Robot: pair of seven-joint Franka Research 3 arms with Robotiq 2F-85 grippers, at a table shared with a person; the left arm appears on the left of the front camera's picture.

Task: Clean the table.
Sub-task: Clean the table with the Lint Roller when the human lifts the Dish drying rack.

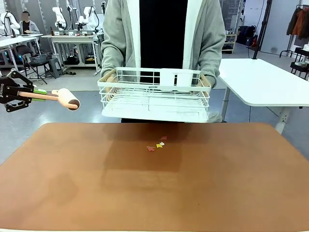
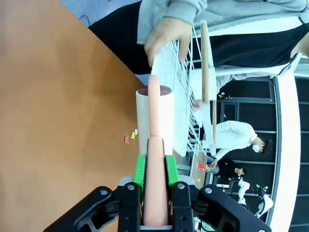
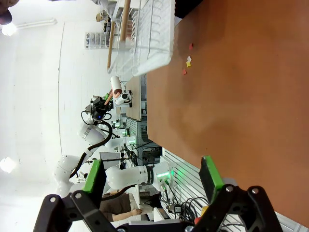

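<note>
Front view: one bench, matte reddish-brown with rounded corners, spreads across the foreground. Four small paper scraps lie clustered near its far middle: two red, one yellow, one white. A person holds one white wire rack above the far edge.

Left wrist view: the left gripper pinches the pink handle of one lint roller – in the air, clear of the bench top.

Right wrist view: the right gripper stands spread wide above the bench.
</note>
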